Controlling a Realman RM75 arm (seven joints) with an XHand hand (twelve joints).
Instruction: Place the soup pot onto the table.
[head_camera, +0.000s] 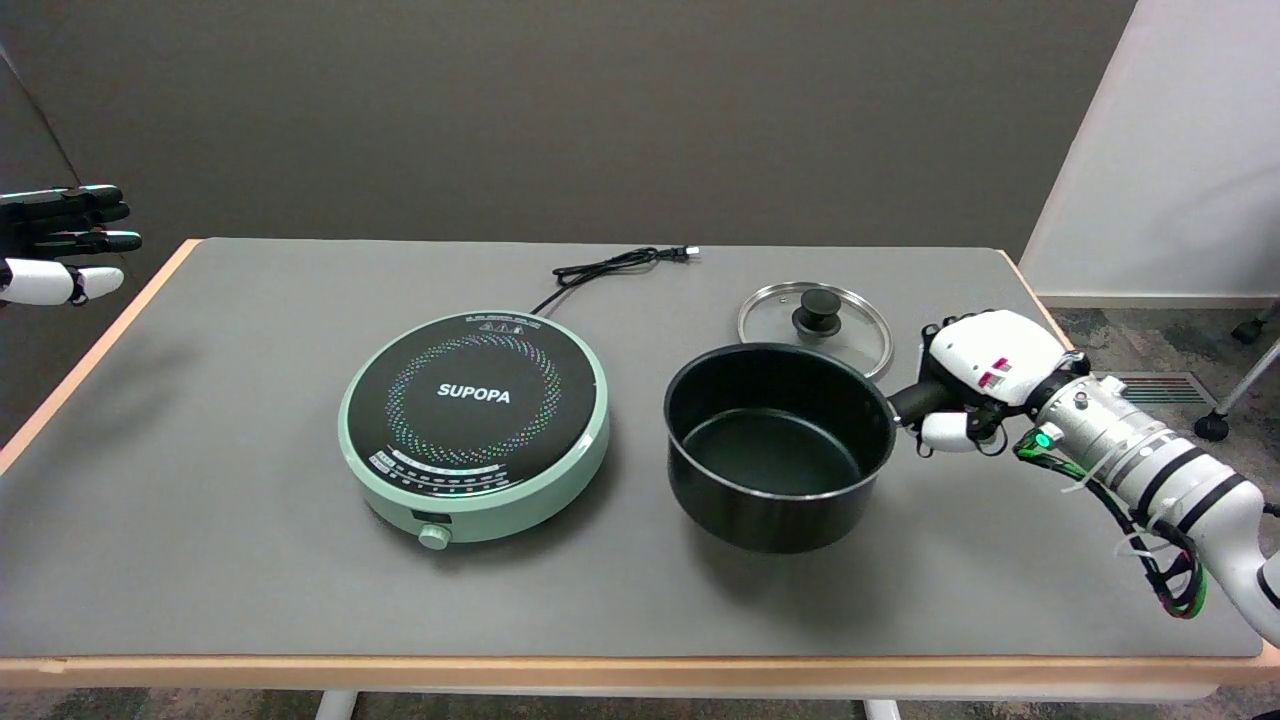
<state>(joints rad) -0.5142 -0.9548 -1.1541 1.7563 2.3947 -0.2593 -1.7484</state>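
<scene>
The soup pot (778, 445) is seen just right of the induction cooker (474, 422), apparently held just above the desk (200, 560) — its handle is gripped by the right hand (975, 385), fingers wrapped around it. Judged next: the pot is to be lowered onto the desk, then the fingers are to be loosened and drawn back without nudging the pot.

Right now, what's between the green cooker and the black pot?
Nothing: in the head view only bare gray table lies between the cooker and the pot. The robot hand holds its handle.
</scene>
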